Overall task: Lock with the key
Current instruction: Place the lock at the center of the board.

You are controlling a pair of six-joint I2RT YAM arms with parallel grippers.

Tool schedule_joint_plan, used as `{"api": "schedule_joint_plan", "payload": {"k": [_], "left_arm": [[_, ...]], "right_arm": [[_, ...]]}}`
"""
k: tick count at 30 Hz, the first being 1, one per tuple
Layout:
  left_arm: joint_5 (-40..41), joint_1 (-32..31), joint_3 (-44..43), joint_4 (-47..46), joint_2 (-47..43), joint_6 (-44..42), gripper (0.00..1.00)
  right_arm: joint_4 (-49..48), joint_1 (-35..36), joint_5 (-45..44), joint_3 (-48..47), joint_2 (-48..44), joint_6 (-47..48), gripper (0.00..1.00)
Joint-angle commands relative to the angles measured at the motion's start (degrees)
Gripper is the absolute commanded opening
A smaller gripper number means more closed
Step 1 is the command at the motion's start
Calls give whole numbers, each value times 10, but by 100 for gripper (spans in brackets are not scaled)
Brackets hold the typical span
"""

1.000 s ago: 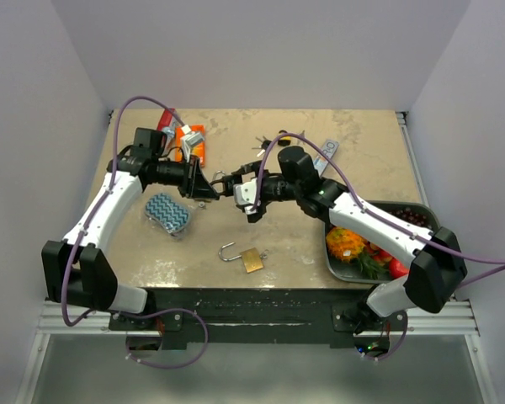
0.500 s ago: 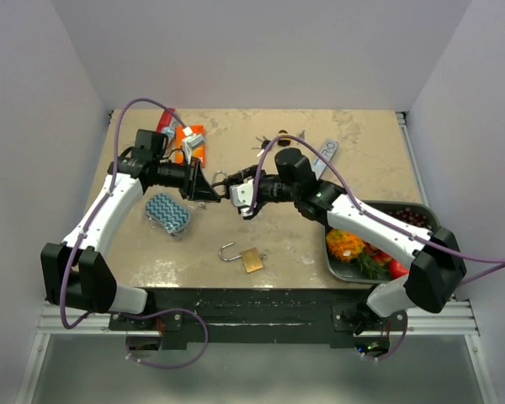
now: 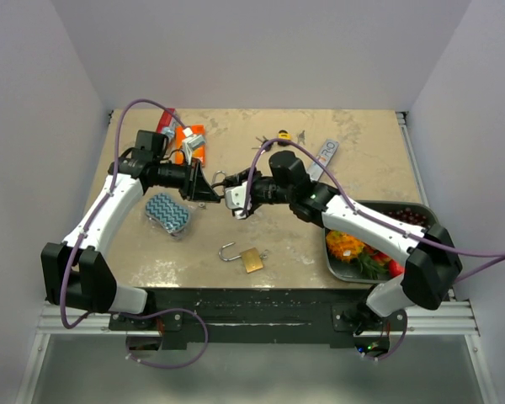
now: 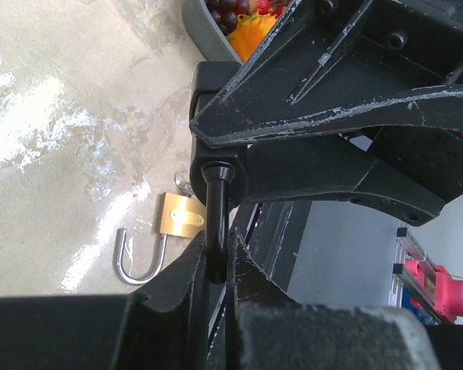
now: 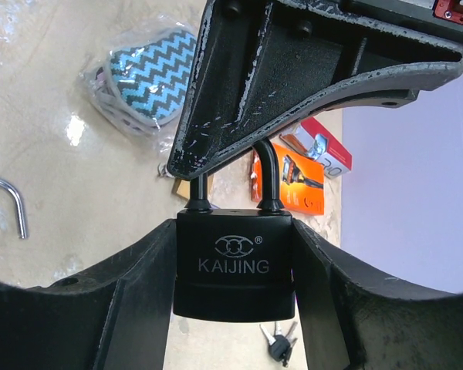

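Note:
A black padlock (image 5: pixel 233 270) marked KAIJING hangs in the air between my two grippers. My left gripper (image 4: pixel 216 258) is shut on its black shackle (image 4: pixel 216 223). My right gripper (image 5: pixel 233 227) has closed on the lock's body, one finger against each side. In the top view the grippers meet above the middle of the table, left gripper (image 3: pixel 210 192) against right gripper (image 3: pixel 231 199). A bunch of keys (image 3: pixel 268 143) lies on the table behind them and also shows under the lock as small keys (image 5: pixel 280 341). No gripper holds a key.
A brass padlock (image 3: pixel 249 258) with its shackle open lies near the front edge. A blue zigzag pouch (image 3: pixel 167 213) and an orange package (image 3: pixel 192 143) lie at the left. A grey tray (image 3: pixel 424 212) of fruit stands at the right. A white labelled strip (image 3: pixel 323 155) lies at the back.
My right gripper has moved left up to the left gripper, and its jaws have narrowed onto the black padlock's body. The left arm has stayed still.

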State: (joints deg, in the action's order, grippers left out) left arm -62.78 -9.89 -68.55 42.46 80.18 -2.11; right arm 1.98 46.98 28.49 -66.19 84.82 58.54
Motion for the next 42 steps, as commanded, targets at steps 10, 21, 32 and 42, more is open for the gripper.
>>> {"api": "schedule_joint_plan", "payload": {"k": [10, 21, 32, 42], "left_arm": [[-14, 85, -23, -70, -56, 7, 89], [66, 275, -56, -120, -59, 95, 99], [110, 287, -11, -90, -100, 79, 99], [106, 289, 14, -83, -107, 64, 99]], "right_arm": [[-18, -21, -96, -102, 71, -201, 0], [122, -94, -364, -377, 324, -647, 0], [175, -117, -473, -667, 562, -728, 0], [80, -128, -456, -661, 598, -802, 0]]}}
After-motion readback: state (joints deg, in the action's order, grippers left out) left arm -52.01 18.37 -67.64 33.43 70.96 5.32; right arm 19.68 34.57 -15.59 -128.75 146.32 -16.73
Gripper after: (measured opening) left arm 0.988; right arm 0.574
